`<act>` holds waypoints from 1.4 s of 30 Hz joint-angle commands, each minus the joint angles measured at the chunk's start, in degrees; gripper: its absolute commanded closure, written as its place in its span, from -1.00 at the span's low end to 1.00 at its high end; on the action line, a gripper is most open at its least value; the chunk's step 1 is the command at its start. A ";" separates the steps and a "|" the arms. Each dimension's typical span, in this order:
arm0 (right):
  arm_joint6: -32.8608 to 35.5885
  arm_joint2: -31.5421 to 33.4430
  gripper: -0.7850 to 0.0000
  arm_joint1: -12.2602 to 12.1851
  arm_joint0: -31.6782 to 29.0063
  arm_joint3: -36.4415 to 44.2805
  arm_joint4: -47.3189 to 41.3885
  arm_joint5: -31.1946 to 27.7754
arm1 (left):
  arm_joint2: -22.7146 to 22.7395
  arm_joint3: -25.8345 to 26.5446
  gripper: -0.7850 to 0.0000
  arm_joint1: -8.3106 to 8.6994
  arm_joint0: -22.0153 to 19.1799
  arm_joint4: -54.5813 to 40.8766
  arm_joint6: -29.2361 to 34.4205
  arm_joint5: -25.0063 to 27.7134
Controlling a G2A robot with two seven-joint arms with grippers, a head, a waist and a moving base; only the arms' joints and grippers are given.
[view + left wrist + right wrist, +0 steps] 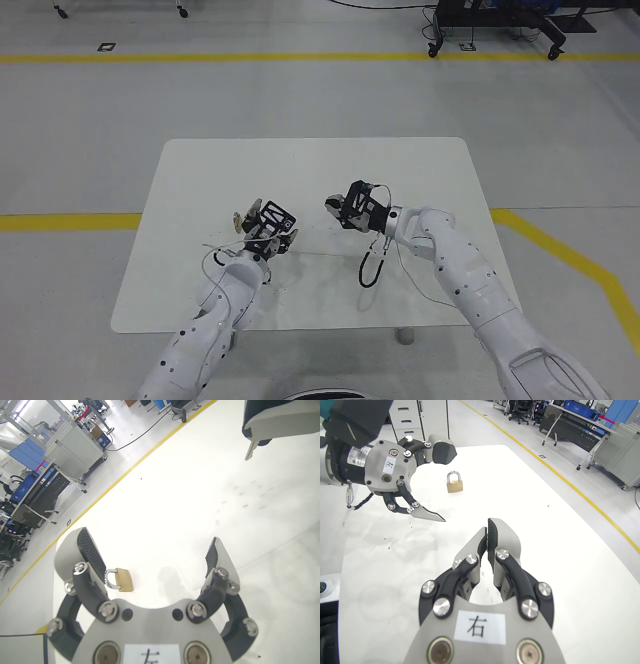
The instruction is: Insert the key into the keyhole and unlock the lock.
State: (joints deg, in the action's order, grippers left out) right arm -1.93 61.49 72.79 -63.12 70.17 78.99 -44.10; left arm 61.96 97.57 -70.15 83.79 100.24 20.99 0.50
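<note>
Left pincer [150, 537] hangs spread wide over the white table [420, 170], left of centre in the top view. Brass padlock [123, 580] rests on the table close beside one ribbed finger pad [90, 552], shackle towards it. Right pincer [489, 526], just right of centre, is pressed together on the key [250, 451], whose blade juts out, apart from the padlock.

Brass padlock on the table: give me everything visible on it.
The small brass-coloured padlock has a boxy body and a shiny silver metal shackle, which looks closed. It rests on the white table. The left gripper, jaws open, is close beside its shackle, not gripping it.
</note>
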 commanded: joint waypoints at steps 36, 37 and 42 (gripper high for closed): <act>-5.21 -21.31 1.00 1.34 12.61 -17.67 -61.17 -13.90 | 4.80 -26.50 -0.55 4.82 -15.64 -108.22 15.70 57.50; -4.58 -21.73 1.00 1.24 12.81 -18.02 -62.66 -13.90 | 4.58 -27.01 -0.51 4.79 -16.03 -109.07 16.61 57.50; -0.90 -23.80 1.00 1.25 14.00 -19.41 -68.52 -13.90 | 4.10 -28.32 -0.15 4.48 -17.17 -109.88 18.84 57.50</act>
State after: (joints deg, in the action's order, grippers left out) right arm -3.62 38.01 74.00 -49.38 50.96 11.67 -58.00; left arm 66.18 69.27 -65.57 66.72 -9.79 39.67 58.00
